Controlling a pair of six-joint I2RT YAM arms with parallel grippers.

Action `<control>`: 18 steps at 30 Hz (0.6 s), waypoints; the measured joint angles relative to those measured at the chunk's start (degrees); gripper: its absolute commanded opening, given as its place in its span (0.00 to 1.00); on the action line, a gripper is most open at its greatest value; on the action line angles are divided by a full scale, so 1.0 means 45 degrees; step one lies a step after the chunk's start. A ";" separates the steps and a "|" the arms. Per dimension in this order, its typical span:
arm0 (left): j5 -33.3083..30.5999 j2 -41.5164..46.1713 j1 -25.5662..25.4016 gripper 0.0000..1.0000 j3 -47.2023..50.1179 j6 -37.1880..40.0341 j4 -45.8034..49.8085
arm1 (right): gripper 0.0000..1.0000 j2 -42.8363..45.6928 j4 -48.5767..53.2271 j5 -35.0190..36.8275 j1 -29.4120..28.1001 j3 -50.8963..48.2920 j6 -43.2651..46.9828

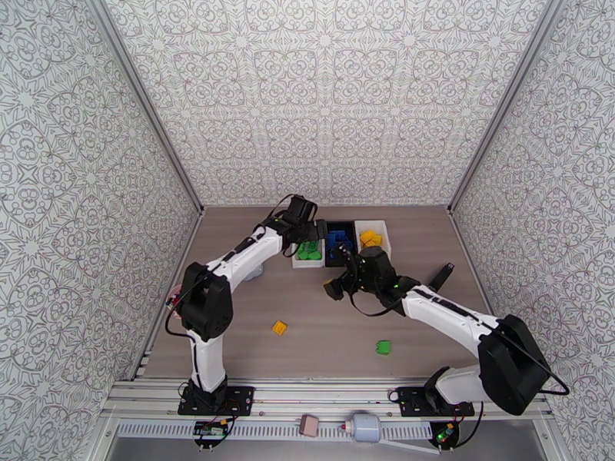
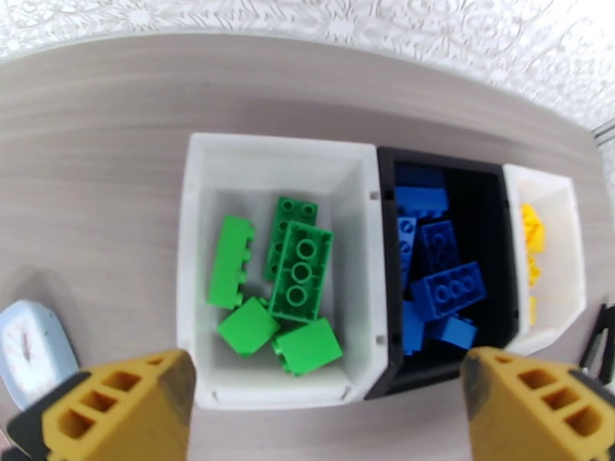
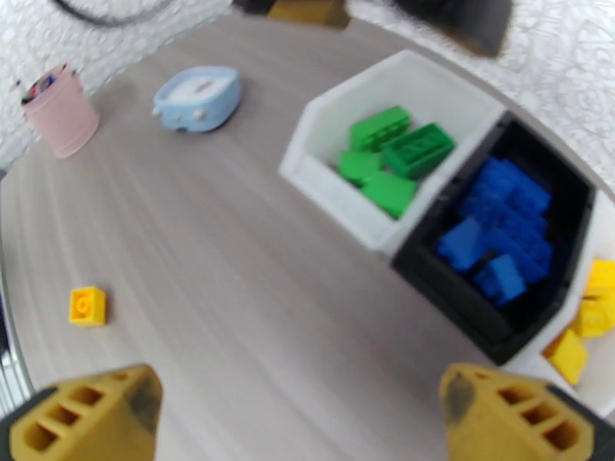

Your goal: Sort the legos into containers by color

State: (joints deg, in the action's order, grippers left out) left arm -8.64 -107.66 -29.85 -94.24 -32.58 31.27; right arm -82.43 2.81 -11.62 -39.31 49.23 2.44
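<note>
Left claw (image 2: pixel 327 412) spread, empty, over left bin (image 2: pixel 196 247). Right claw (image 3: pixel 300 416) spread. Loose on desk (image 1: pixel 323 363): yellow lego (image 1: pixel 279 327), green lego (image 1: pixel 383 347). Lift left straight up clear of rim; come down square on each.

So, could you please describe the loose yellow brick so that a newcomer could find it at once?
Start from the row of three bins at the far side of the wooden table and come back towards its near edge. Two bricks lie loose on the tabletop there. The yellow brick is the left one, and the green brick lies well apart to its right.
</note>
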 measured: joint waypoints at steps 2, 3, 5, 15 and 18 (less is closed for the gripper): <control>-0.0005 0.0782 0.0087 1.00 0.0661 0.0000 -0.0155 | 1.00 -0.0335 0.0039 0.0170 -0.0816 0.0049 -0.0121; -0.0005 0.1122 0.0155 1.00 0.0976 0.0000 -0.0238 | 1.00 -0.0515 0.0049 0.0291 -0.1258 0.0097 -0.0170; -0.0010 0.1724 0.0316 1.00 0.1579 0.0000 -0.0335 | 1.00 -0.0937 0.0049 0.0563 -0.2079 0.0287 -0.0301; 0.0087 0.3551 0.1642 1.00 0.4027 0.0005 -0.0457 | 1.00 -0.3866 0.0651 0.1987 -0.4935 0.2574 -0.1175; 0.0219 0.3857 0.2035 1.00 0.4444 0.0010 -0.0481 | 1.00 -0.4755 0.1185 0.2191 -0.5241 0.3468 -0.1375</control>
State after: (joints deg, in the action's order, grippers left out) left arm -7.66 -90.30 -20.69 -74.24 -32.53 29.10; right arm -103.83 8.14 -1.76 -62.89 64.84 -3.75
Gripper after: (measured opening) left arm 0.996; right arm 0.997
